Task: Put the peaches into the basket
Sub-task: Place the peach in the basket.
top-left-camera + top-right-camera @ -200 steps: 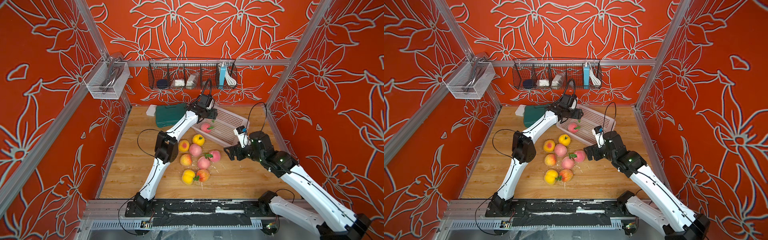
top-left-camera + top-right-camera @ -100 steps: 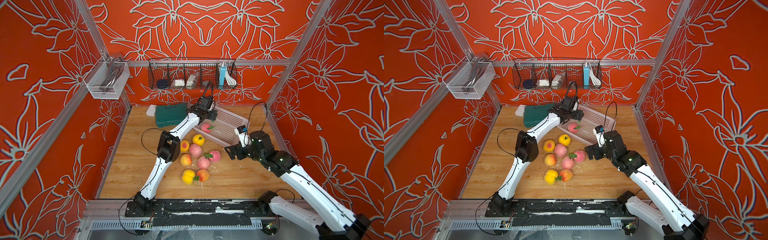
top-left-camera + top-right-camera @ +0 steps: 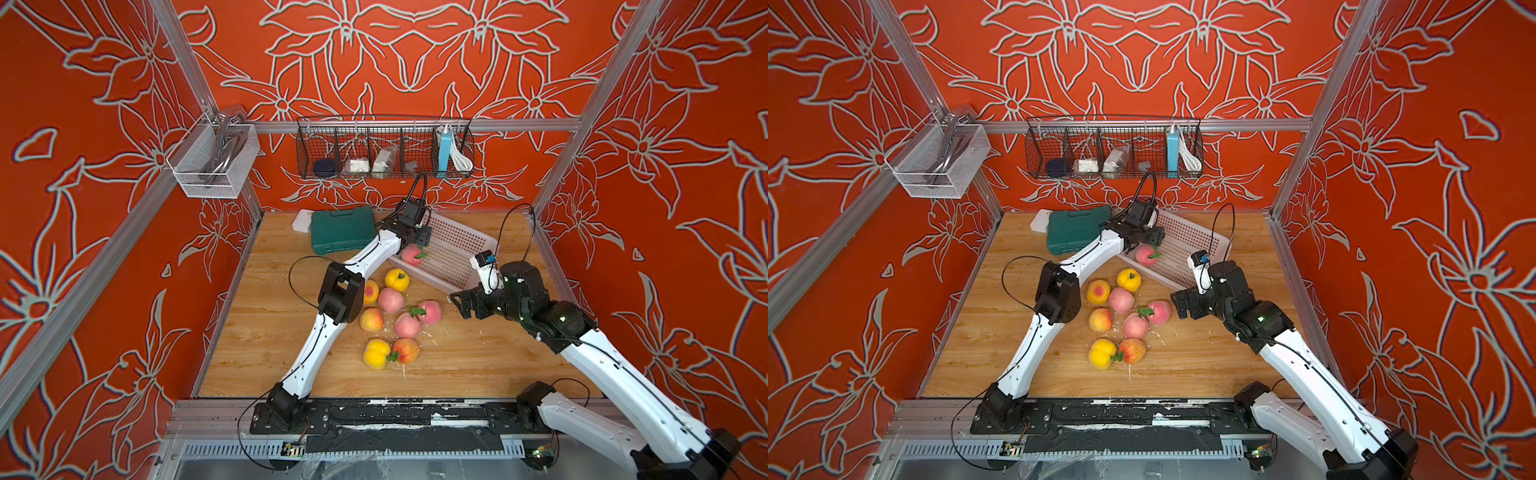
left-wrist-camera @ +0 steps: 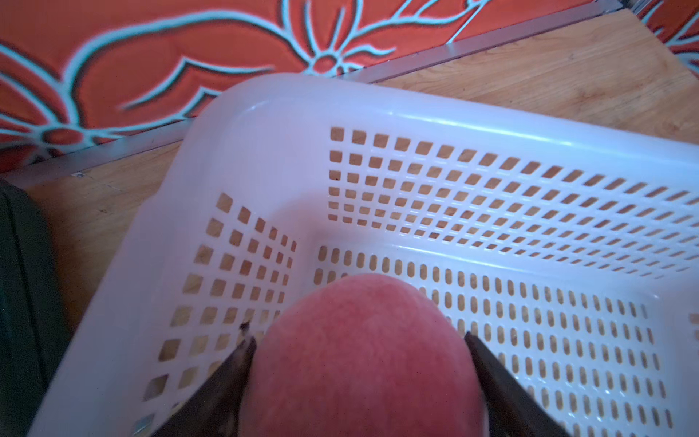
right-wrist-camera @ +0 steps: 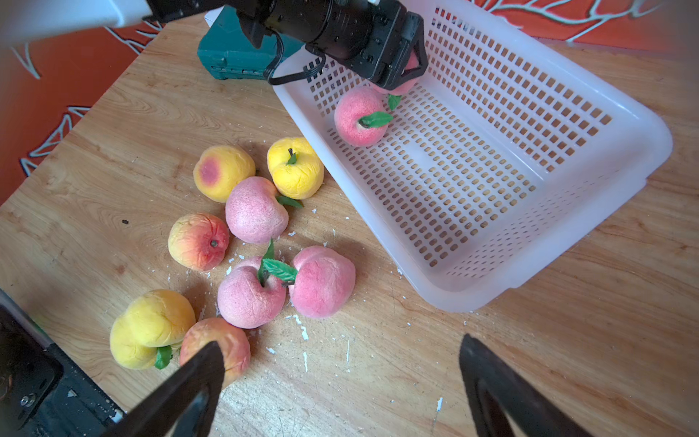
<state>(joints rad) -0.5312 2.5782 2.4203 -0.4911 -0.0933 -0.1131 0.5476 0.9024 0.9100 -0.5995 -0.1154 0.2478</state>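
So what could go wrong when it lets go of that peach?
1. The left gripper holds a pink peach close above the peach already in the basket. Dropped there, it might bounce off that one and hop over the rim of the basket.
2. The right gripper hangs open beside the loose peaches on the table. Reaching in, it might knock one rolling away.
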